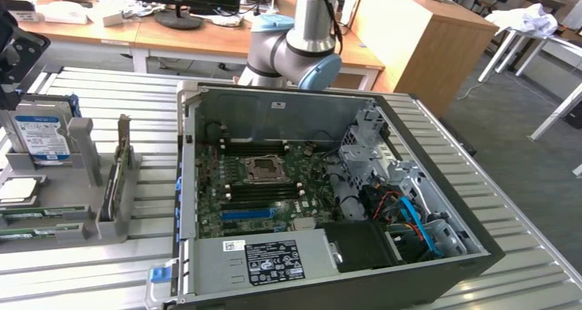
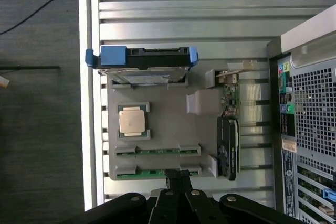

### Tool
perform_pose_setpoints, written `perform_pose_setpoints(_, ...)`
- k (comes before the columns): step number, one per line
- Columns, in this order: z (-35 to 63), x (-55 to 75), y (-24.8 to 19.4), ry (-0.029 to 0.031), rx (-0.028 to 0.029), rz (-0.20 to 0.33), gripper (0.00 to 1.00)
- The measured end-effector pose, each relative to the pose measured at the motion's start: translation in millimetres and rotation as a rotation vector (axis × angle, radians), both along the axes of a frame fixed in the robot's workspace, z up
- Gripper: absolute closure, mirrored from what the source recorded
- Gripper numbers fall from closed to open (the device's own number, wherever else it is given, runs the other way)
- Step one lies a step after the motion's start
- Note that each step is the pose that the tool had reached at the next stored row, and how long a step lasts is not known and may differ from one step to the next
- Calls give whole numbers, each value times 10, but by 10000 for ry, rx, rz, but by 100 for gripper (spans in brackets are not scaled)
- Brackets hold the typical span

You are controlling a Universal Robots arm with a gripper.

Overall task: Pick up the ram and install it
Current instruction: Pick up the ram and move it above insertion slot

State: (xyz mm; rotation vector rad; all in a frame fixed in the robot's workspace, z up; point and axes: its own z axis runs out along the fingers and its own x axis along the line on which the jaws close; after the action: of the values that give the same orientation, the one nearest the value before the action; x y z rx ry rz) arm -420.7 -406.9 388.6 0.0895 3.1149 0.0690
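Note:
Two green ram sticks lie side by side in slots of a grey holder [image 2: 173, 129]; one ram [image 2: 157, 151] is farther from my fingers, the other ram [image 2: 152, 173] sits right under them. In the exterior view the sticks [image 1: 41, 214] lie at that view's left. My gripper [image 2: 178, 178] hovers above the holder, fingers together and holding nothing. Its dark body [image 1: 16, 65] hangs high over the holder at the exterior view's left edge. The open computer case [image 1: 328, 187] shows its motherboard [image 1: 259, 187].
The holder also carries a hard drive in a blue caddy [image 2: 142, 59], a processor chip [image 2: 132, 121] and an upright expansion card [image 2: 228, 135]. The case's rear panel [image 2: 310, 129] stands beside the holder. A slatted metal table [image 1: 509, 174] carries everything; the floor [image 2: 42, 103] lies past its edge.

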Motion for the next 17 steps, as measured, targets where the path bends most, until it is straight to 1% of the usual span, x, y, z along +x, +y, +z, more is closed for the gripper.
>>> perform_pose_setpoints(17, -1, 0, 0, 0, 0, 494, 89)
